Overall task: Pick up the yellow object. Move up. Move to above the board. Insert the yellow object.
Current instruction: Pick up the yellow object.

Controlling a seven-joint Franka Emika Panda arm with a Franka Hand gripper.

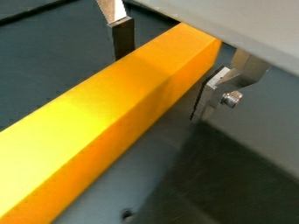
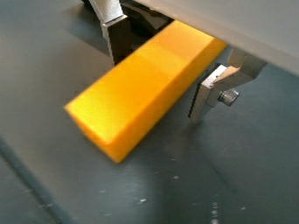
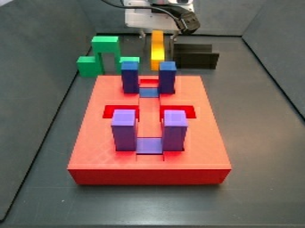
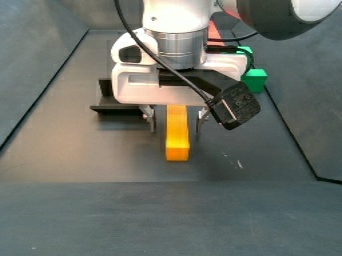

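Counter (image 3: 256, 134) of dark grey fills both side views, walled at its edges. On it lies the board (image 3: 149, 151), a flat red square with recessed slots, carrying two purple posts (image 3: 124, 129) near its front and two blue posts (image 3: 130, 75) toward its back. Beyond the board's far left corner stands a green arch block (image 3: 100, 53), and a dark box-like block (image 3: 198, 56) sits at the far right.

Behind the board the white arm (image 4: 174, 45) hangs over the floor, its tool (image 1: 176, 63) pointing down. The yellow object (image 1: 100, 122), a long smooth yellow-orange bar, sits between the silver fingers (image 1: 216, 92); in both wrist views the plates stand clear of its two long sides near one end, so the tool is open around it. In a side view the bar (image 4: 178, 132) juts out level from under the tool, on the dark floor, well apart from the board.
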